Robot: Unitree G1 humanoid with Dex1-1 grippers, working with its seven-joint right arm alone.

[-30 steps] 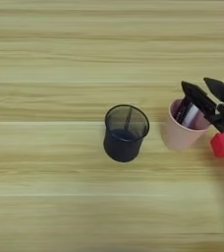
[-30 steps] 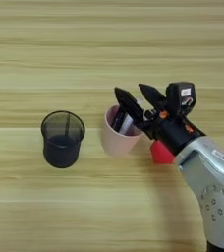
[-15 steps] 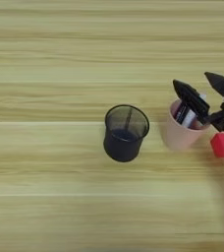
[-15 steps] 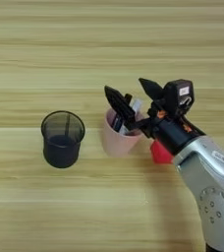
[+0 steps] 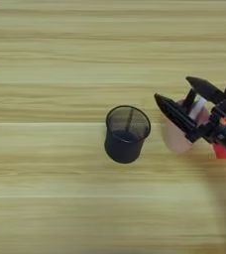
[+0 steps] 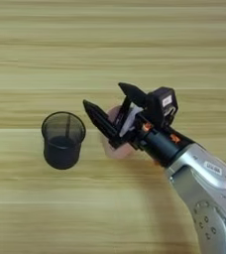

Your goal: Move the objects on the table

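Black end effector [image 6: 114, 116] spread wide over a pink cup [image 5: 180, 134].
Best centred on it before closing; mesh cup [image 5: 126, 134] stood at nine o'clock on the desk [image 5: 60, 74].

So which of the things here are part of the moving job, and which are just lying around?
Part of the job:
- pink cup, with the open claw over it
- black mesh cup
- red cube, mostly hidden behind the claw

Just lying about:
- nothing loose; only the wooden table they stand on
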